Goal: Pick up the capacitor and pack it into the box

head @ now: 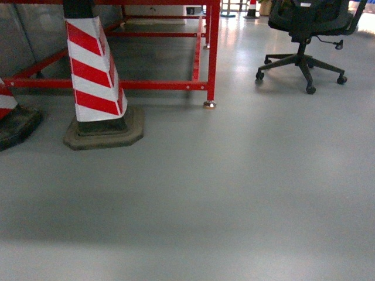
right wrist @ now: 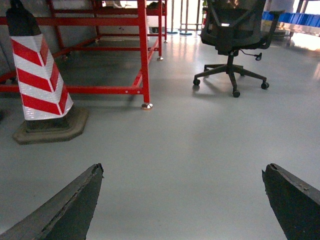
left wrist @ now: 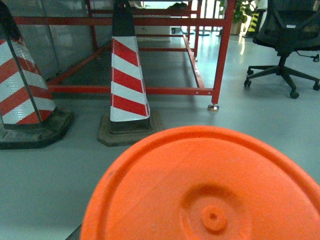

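The box does not show in any of the three views, so its place cannot be told, and neither can that of any capacitor.

In the left wrist view an orange round disc (left wrist: 210,190) with a raised rim and a small central boss fills the lower part of the picture from about 4 to 8 o'clock. It hides most of the left end effector, but that one is partly closed, holding it.

In the right wrist view the right end effector (right wrist: 185,200) stands wide open and holds nothing: one dark finger (right wrist: 65,207) sits at 7 o'clock of the picture and the other at 5 o'clock, with bare grey floor (right wrist: 185,150) between them.

In the head view neither arm shows. A red-and-white striped cone (head: 94,70) on a dark rubber base stands on the floor at about 10 o'clock, just in front of the lower rail of a red metal frame (head: 212,52). The frame's corner leg ends in a small round foot near 12 o'clock. A black office chair (head: 302,35) on a five-star wheeled base stands at 1 o'clock, well apart from the frame. A second striped cone (head: 6,105) is cut off by the picture's edge at 9 o'clock; the left wrist view shows it more fully, beside the first.
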Controlling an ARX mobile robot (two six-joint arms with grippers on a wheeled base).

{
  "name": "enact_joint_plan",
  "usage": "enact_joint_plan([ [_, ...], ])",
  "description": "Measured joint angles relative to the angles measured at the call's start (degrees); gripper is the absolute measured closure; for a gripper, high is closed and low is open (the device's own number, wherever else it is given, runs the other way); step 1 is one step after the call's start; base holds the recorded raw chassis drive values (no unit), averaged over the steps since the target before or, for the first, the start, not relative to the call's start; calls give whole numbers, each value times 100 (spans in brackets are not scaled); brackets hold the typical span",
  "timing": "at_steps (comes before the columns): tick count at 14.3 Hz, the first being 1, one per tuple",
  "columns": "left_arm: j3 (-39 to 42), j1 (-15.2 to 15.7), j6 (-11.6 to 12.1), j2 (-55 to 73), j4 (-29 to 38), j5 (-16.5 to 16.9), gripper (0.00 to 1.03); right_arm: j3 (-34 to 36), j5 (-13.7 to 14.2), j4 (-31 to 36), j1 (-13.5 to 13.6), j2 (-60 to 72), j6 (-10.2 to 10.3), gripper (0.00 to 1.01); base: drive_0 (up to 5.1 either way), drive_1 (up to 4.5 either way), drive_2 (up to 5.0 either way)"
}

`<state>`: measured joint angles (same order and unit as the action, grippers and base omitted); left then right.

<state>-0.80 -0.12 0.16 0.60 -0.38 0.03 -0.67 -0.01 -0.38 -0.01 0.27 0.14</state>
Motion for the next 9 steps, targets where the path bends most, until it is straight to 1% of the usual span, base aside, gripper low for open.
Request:
enact_joint_plan([
  [9, 0, 0, 0, 0, 7, -4, 61, 0, 0, 26, 0, 0, 0, 3, -502, 235, 235],
])
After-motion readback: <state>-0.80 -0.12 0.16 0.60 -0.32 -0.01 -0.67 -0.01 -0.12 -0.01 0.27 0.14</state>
